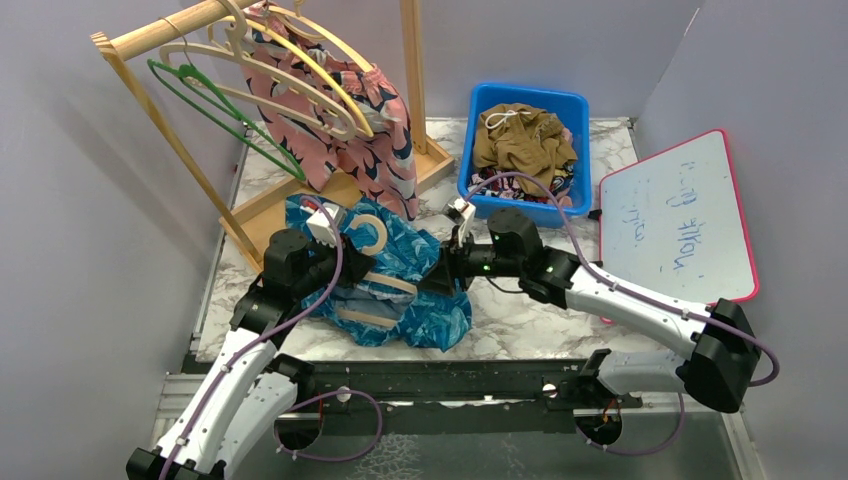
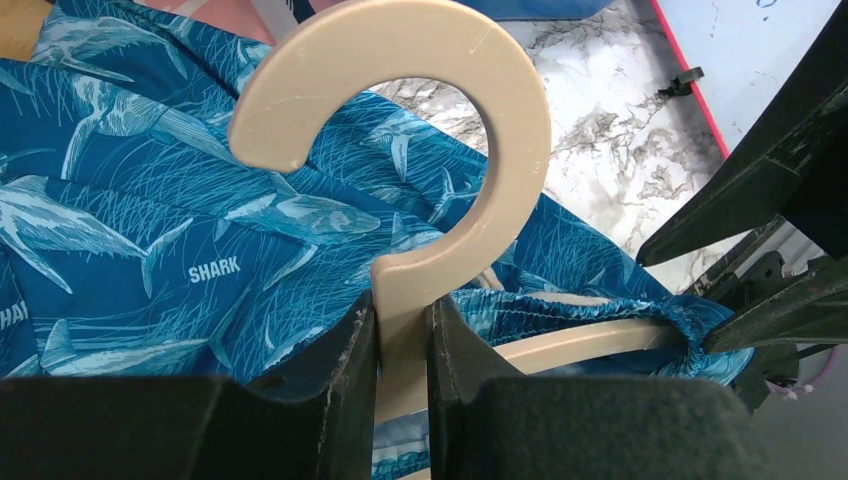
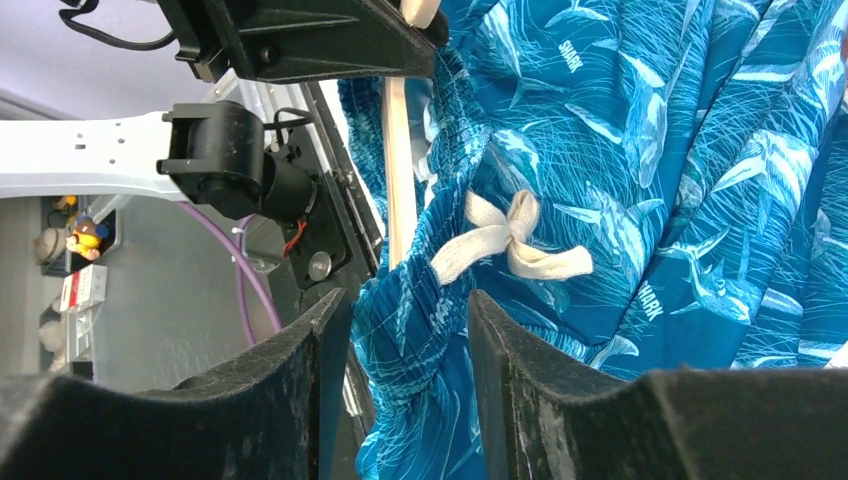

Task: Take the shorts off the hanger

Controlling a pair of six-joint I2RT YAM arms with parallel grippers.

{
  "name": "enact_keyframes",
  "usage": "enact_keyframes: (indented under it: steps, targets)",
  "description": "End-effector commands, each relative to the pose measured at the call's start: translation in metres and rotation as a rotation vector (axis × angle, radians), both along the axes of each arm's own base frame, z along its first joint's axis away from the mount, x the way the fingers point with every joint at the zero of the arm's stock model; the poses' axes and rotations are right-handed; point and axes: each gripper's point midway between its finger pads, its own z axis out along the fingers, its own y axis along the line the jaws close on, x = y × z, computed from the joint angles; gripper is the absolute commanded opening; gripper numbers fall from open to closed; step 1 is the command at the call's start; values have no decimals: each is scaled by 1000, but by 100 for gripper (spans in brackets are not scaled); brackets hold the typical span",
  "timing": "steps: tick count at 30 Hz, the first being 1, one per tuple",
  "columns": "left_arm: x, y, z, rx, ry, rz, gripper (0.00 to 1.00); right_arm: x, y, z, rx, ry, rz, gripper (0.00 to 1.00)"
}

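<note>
The teal shark-print shorts (image 1: 400, 290) lie on the marble table, still threaded on a cream hanger (image 1: 375, 235). My left gripper (image 2: 402, 330) is shut on the neck of the hanger's hook (image 2: 500, 130), above the shorts (image 2: 150, 220). My right gripper (image 3: 405, 330) is open, with the gathered elastic waistband of the shorts (image 3: 650, 200) between its fingers, just below the white drawstring bow (image 3: 510, 240). In the top view it (image 1: 447, 275) sits at the shorts' right edge. Pink shorts with navy-white blotches (image 1: 370, 130) hang on the rack.
A wooden rack (image 1: 160, 35) at the back left holds several empty cream hangers and a green one (image 1: 215, 105). A blue bin (image 1: 470, 150) at the back holds olive-brown shorts (image 1: 525, 140) and others. A pink-edged whiteboard (image 1: 680, 215) lies at the right.
</note>
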Motion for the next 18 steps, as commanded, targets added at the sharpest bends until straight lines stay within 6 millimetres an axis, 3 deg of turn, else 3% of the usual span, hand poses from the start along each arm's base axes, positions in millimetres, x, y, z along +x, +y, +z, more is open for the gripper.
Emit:
enact_keyframes:
  steps: [1, 9, 13, 18]
  targets:
    - [5, 3, 9, 4, -46, 19, 0, -8, 3, 4, 10, 3, 45, 51]
    - [6, 5, 8, 14, -43, 33, 0, -19, 0, -15, -35, 54, 88, 49]
    - [6, 7, 6, 19, -42, 44, 0, -19, -3, -18, -45, 50, 80, 40]
    - [7, 10, 8, 21, -52, 59, 0, -23, -2, -22, -40, 73, 95, 48]
